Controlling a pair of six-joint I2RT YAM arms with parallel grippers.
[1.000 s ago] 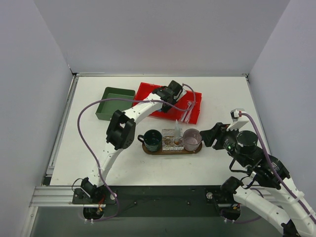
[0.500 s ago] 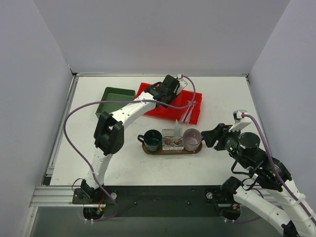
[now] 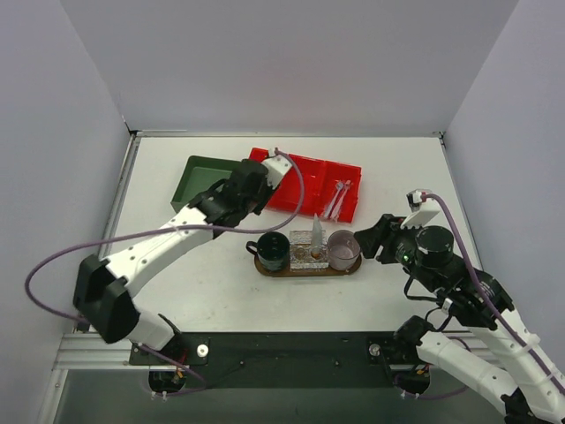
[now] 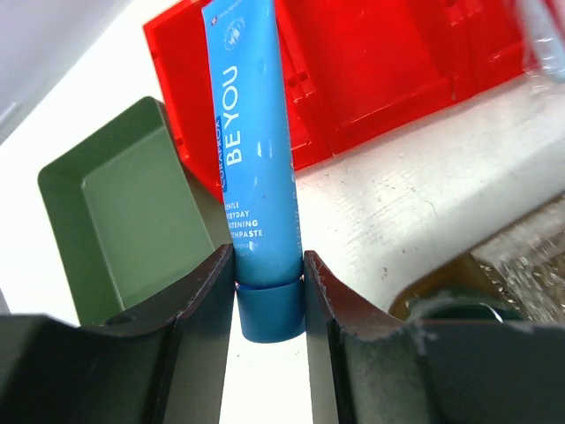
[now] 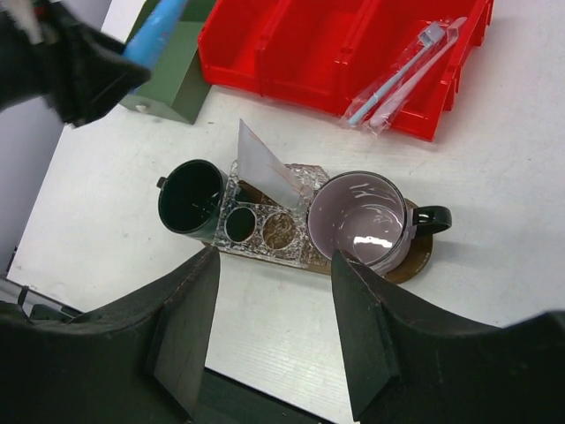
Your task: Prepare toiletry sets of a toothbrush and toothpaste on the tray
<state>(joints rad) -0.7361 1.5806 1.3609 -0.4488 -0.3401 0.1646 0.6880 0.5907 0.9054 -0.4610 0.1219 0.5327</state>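
Observation:
My left gripper [image 3: 240, 190] is shut on a blue toothpaste tube [image 4: 252, 150], gripping it just above the cap, and holds it in the air between the green box and the red bin; the tube also shows in the right wrist view [image 5: 155, 29]. The oval brown tray [image 3: 307, 269] carries a dark green mug [image 3: 272, 252], a clear holder [image 3: 309, 249] and a pink mug [image 3: 342, 250]. Both mugs look empty in the right wrist view [image 5: 192, 208]. Wrapped toothbrushes [image 5: 406, 75] lie in the red bin's right compartment. My right gripper [image 5: 274, 327] is open and empty, above and just right of the tray.
The red three-compartment bin [image 3: 305, 177] stands behind the tray. The green square box [image 3: 196, 179] stands to its left and looks empty in the left wrist view [image 4: 132, 212]. Walls close in the table on three sides.
My left gripper has pulled back from the red bin toward the left and nearer, carrying the blue tube. The right arm has shifted only slightly.

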